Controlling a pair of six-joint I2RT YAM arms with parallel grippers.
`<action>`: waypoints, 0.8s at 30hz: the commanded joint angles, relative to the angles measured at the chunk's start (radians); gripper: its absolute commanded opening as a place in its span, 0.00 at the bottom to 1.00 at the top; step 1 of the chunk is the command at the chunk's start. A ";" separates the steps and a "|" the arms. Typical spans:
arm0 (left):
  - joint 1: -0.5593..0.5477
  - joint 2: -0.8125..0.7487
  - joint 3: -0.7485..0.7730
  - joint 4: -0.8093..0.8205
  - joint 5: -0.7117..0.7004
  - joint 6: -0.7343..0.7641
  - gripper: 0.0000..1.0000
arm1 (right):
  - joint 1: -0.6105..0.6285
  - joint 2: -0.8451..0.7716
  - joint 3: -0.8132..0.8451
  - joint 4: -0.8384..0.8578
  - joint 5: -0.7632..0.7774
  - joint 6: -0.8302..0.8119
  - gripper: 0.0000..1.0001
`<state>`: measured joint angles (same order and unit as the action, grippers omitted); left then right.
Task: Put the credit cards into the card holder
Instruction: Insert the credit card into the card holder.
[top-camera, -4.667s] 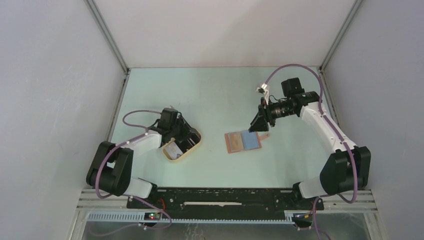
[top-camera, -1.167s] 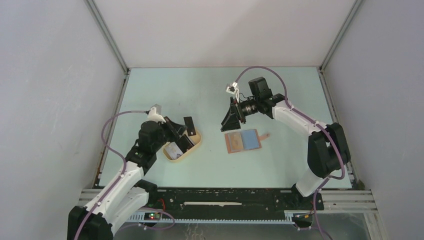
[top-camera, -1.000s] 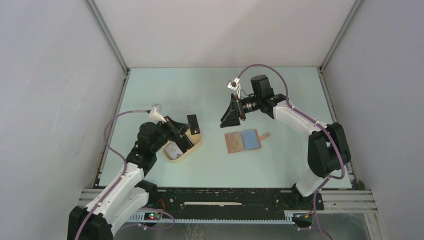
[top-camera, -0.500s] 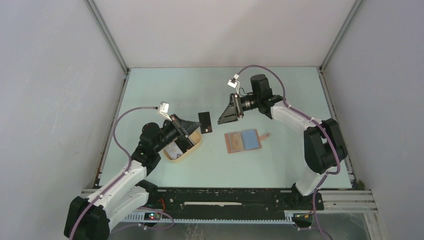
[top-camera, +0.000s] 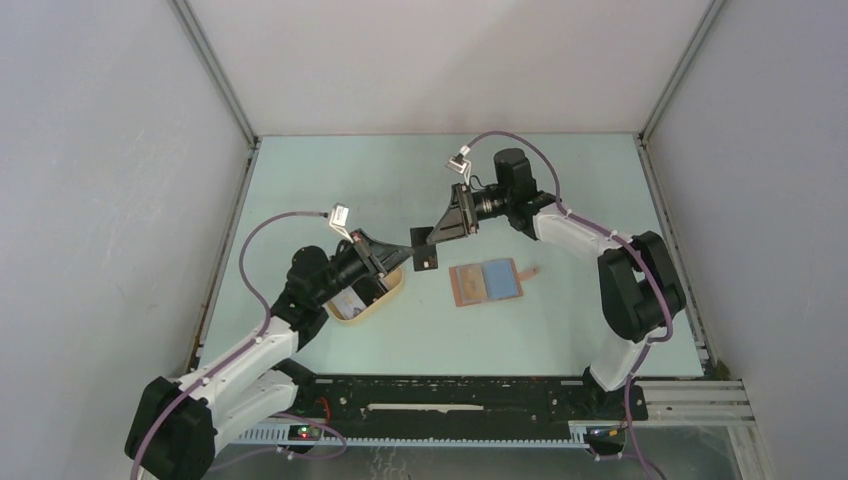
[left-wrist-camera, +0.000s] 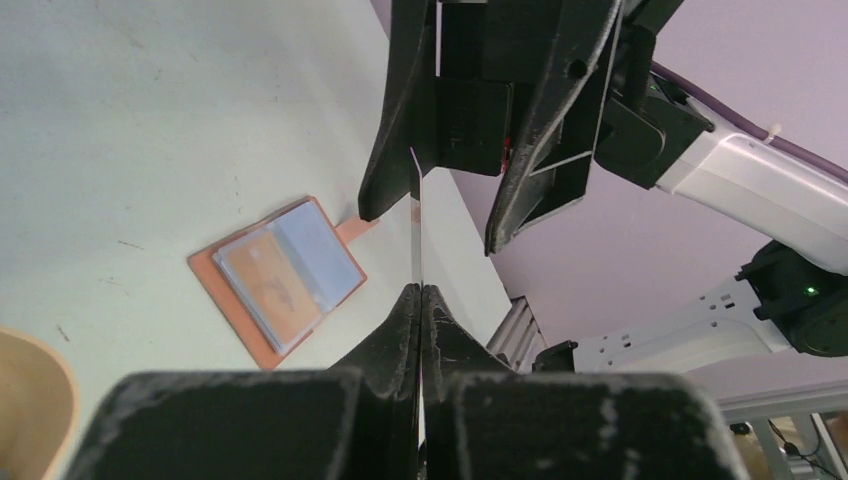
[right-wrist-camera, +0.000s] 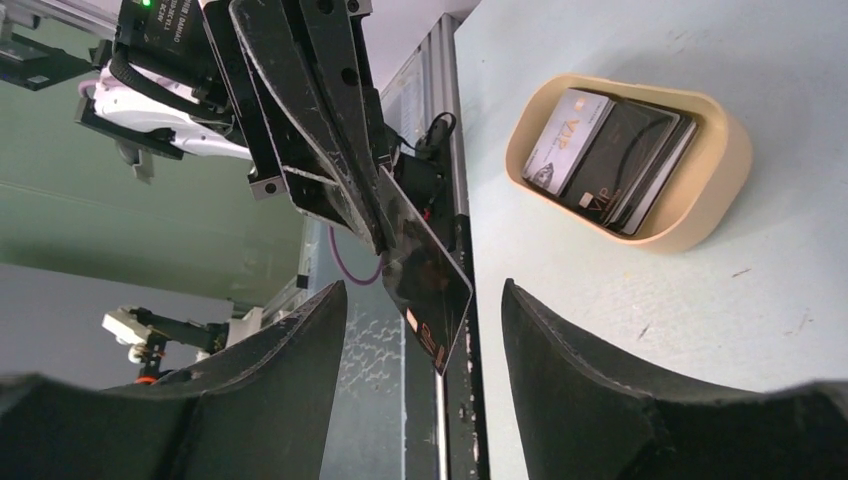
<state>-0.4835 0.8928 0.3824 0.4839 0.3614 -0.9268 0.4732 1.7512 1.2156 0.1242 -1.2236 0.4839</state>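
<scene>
The left hand (top-camera: 400, 256) is clenched on a black credit card (top-camera: 427, 259) at mid-frame, just left of the open card holder (top-camera: 487, 282) on the counter (top-camera: 560, 320). The card's short axis points toward the right hand (top-camera: 428, 240), whose jaws stand released either side of its free end, seemingly not yet touching it.

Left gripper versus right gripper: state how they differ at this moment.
The left gripper is shut, pinching the black card by one edge; the right gripper is open, its fingers spread either side of that card. The left reaches out over the tan tray; the right extends from the far side, beyond the card holder. Both are airborne, tips facing.
</scene>
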 joint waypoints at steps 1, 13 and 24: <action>-0.013 0.004 0.030 0.076 0.025 -0.021 0.00 | 0.007 0.004 0.001 0.068 -0.030 0.064 0.65; -0.015 -0.030 -0.007 0.066 0.015 -0.006 0.30 | -0.001 -0.062 0.002 -0.091 -0.074 -0.113 0.00; -0.023 0.006 -0.086 0.230 0.043 0.134 0.76 | -0.172 -0.387 -0.212 -0.535 0.230 -0.584 0.00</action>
<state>-0.4953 0.8196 0.3382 0.5396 0.3698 -0.8402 0.3862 1.4715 1.1355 -0.3542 -1.1233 0.0032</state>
